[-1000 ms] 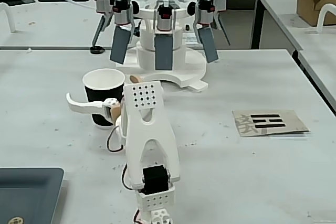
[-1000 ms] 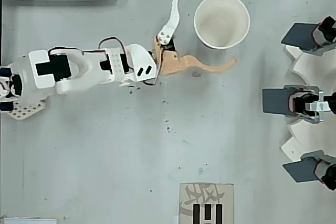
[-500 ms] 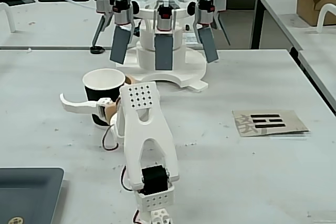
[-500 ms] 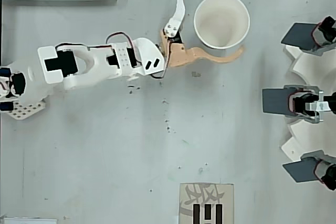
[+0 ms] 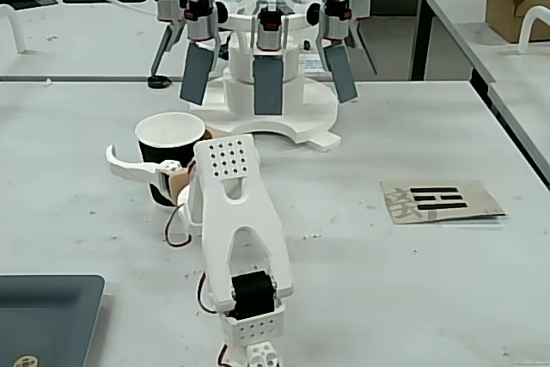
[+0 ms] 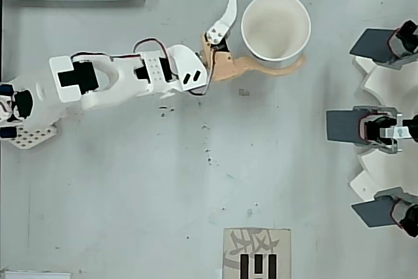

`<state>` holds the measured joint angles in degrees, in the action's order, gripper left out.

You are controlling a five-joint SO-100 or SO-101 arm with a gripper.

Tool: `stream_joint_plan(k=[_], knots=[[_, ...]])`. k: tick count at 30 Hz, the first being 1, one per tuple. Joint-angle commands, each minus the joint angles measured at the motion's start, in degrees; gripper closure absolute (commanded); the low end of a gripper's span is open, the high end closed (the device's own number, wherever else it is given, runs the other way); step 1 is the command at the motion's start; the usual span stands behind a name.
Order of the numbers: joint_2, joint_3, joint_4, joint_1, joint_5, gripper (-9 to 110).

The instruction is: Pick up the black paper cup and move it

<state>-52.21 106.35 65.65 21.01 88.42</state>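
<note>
White tabletop (image 5: 412,298) surface carries the arm, the cup and several fixtures; a second table stands behind it in the fixed view.

**Position of the cup.** The cup (image 5: 170,137) stands upright on the tabletop, left of centre in the fixed view and at the far end of the arm's reach. In the overhead view the cup (image 6: 275,27) appears near the top edge, right of the arm (image 6: 124,80).

**Pincer state.** The pincer (image 6: 271,17) is open. The white finger (image 6: 230,6) curves along the upper left of the cup, apart from the wall. The tan finger (image 6: 251,66) lies along the cup's lower side, touching or just beside it; which of the two cannot be told. The cup sits between the fingers, ungripped.

**Progress.**
1. Approach: done, as far as the pictures show.
2. Closing on the cup: not yet done.
3. Lift and transfer: not yet done; the cup base rests on the tabletop.

**Containers.**
- Cup: white inside, empty in the overhead view.
- Grey tray (image 5: 43,315), near left in the fixed view: visible part appears bare apart from a small round mark at its near edge.

**Other items.** A white fixture (image 5: 275,109) with grey paddles stands beyond the cup. A printed card (image 5: 440,200) lies to the right.
</note>
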Motion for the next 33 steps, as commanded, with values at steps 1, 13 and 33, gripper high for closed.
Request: stream_joint_plan(k=[1,13,33], knots=[[-1.23,-2.37,0.18,0.44,-0.62,65],[-1.23,-2.37,0.44,0.44,-1.32,77],[-4.92,-1.23,-1.23,0.35,-0.18,93]])
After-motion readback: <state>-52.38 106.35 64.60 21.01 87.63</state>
